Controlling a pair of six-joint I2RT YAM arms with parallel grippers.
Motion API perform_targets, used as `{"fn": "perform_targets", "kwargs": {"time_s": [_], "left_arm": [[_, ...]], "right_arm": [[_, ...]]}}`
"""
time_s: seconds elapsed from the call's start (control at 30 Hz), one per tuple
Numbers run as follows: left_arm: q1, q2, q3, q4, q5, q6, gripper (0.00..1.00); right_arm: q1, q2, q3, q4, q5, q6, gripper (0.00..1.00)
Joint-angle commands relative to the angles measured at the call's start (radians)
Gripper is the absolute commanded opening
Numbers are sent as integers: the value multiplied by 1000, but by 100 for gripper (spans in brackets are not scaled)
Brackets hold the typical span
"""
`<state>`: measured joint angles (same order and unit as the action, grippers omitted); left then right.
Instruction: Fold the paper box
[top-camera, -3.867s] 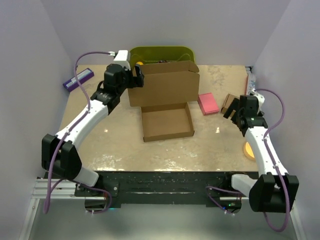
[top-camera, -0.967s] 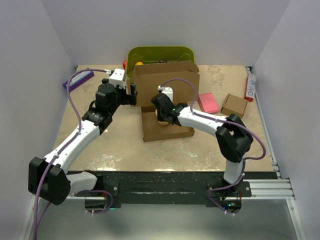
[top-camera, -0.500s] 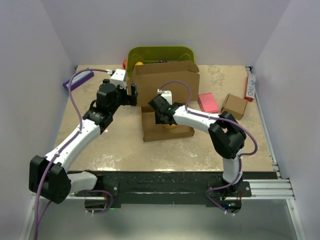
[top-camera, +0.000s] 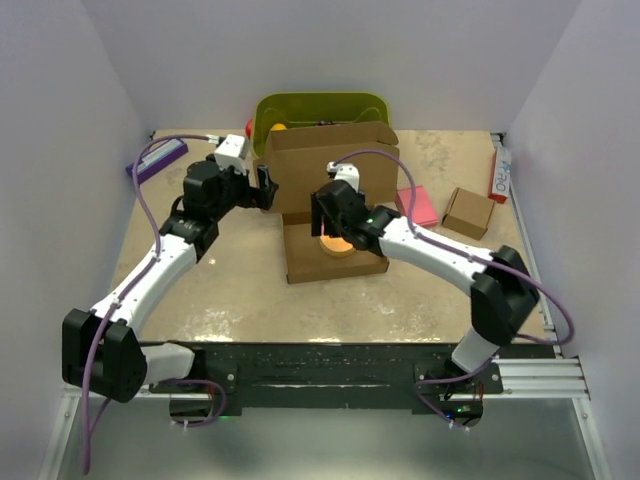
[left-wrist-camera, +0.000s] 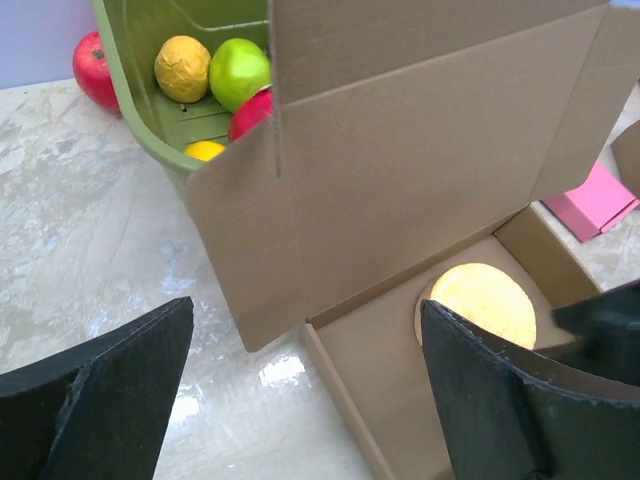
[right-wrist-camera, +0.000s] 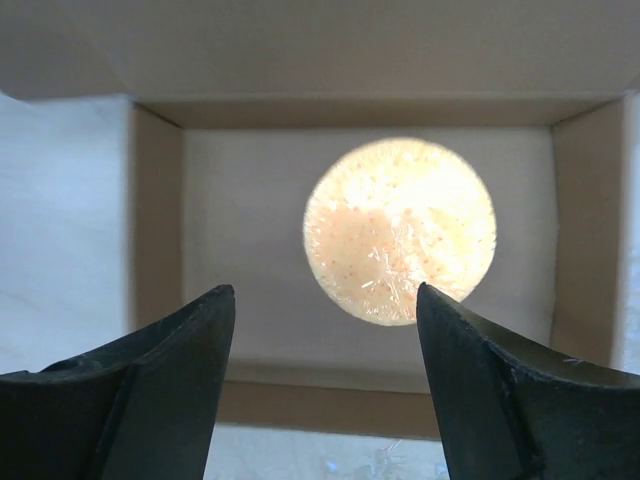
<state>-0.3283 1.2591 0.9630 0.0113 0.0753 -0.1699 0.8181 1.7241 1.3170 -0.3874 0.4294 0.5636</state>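
Two arms reached in over the table (top-camera: 240, 290) toward the box (top-camera: 335, 175), which sat at the middle with its tray open and its lid standing upright along the far side. One round yellow-orange disc (top-camera: 340, 245) lay flat on the tray floor, toward the right. The right gripper (top-camera: 322, 215) hung over the tray; in the right wrist view (right-wrist-camera: 322, 300) its jaws stood spread with nothing between them, the disc (right-wrist-camera: 400, 230) lying loose below on the box (right-wrist-camera: 240, 250) floor. The left gripper (top-camera: 265, 185) hovered just beside the left edge of the lid, and in the left wrist view (left-wrist-camera: 305, 310) its jaws gaped wide and empty on either side of the far left corner of the box (left-wrist-camera: 400, 170), without touching it. Behind the lid stood a green bin (top-camera: 320, 100) holding several fruits, with a red apple (left-wrist-camera: 95, 70) on the table just outside its left wall. To the right of the box lay a pink block (top-camera: 418, 205), and farther right a small box (top-camera: 468, 210), apart from each other.
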Motion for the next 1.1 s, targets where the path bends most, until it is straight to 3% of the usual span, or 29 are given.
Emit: {"fn": "perform_targets", "kwargs": {"time_s": [0.0,0.13,0.23,0.3,0.5,1.07], "left_arm": [[92,10,20,93,168,-26,100],[159,42,17,119,263,-16,100],[212,69,20,136,330,-10,99],[235,80,20,139,351,1,99],[247,118,10,185,435,4,98],[235,221,34,240,406,10,85]], "right_arm": [[-26,-174,-39,102,-7,-68,76],[-216,-283,-116,151,-299,-99,76],[-347,-380,-176,185,-371,-171,76],[-422,-405,-177,180,-423,-247,82],[-644,-345,-136,174,-619,-300,83],[-671,-97,13,294,-704,-518,81]]}}
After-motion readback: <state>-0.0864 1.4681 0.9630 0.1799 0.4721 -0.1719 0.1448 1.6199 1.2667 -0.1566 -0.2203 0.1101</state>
